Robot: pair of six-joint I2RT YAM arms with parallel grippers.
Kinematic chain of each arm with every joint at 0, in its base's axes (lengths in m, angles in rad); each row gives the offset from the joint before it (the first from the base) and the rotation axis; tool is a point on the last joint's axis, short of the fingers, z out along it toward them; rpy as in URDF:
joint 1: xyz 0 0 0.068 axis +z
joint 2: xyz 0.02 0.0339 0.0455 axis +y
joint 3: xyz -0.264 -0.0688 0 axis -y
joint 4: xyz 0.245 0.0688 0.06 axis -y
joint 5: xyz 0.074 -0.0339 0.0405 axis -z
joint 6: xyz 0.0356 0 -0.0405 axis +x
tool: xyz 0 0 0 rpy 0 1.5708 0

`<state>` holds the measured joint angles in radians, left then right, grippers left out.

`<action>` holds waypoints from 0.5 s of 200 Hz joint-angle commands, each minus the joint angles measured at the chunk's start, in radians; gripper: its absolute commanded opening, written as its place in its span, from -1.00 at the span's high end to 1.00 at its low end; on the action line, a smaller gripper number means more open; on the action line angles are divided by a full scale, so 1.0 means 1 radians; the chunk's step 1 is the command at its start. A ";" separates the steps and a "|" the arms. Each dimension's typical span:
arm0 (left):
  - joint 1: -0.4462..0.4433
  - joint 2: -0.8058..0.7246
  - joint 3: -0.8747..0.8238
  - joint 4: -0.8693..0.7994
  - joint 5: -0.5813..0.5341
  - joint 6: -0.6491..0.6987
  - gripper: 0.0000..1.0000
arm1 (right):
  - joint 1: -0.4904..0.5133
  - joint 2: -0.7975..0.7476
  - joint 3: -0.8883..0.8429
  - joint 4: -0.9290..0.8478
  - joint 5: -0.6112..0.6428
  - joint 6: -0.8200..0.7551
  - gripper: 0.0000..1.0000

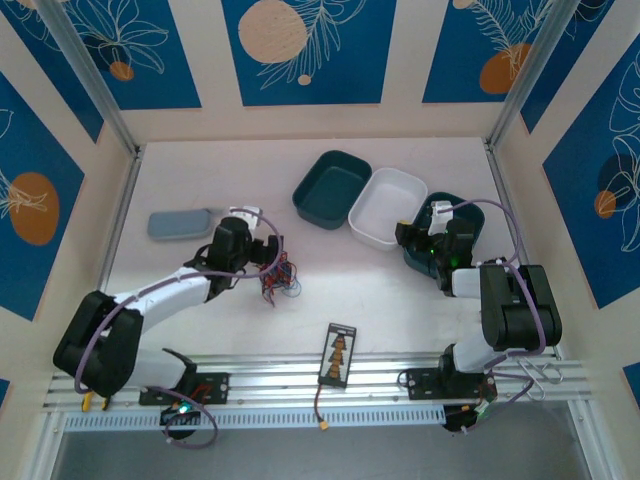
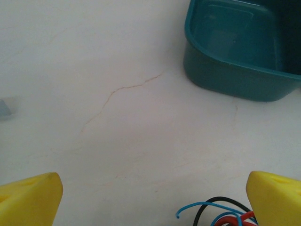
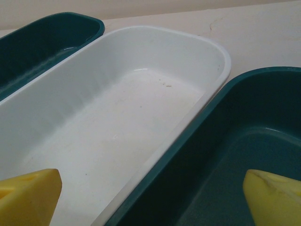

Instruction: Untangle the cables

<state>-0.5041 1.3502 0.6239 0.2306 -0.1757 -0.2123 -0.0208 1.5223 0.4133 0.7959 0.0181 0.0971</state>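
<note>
Set to grasp the cables [image 2: 221, 214], bunched on the worktop [image 2: 117, 117] beside one tip of the spread left jaws, with right jaws released over a white tray's edge; next, likely centring, then clenching.

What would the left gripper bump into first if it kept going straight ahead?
Probably the bare table, since the left gripper tilts down toward it. The teal tray sits further on, off to the right, though depth is hard to judge.
</note>
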 commanded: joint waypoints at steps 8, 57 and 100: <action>-0.027 0.032 0.045 0.002 -0.001 -0.008 -1.00 | 0.001 0.001 0.007 0.004 -0.015 -0.002 -0.98; -0.048 0.064 0.067 -0.013 -0.002 -0.005 -1.00 | 0.000 0.001 0.005 0.006 -0.015 -0.002 -0.98; -0.065 0.063 0.088 -0.069 -0.024 0.018 -1.00 | 0.001 0.001 0.006 0.005 -0.015 -0.002 -0.98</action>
<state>-0.5507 1.4094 0.6727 0.2092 -0.1783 -0.2085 -0.0208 1.5223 0.4133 0.7959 0.0181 0.0971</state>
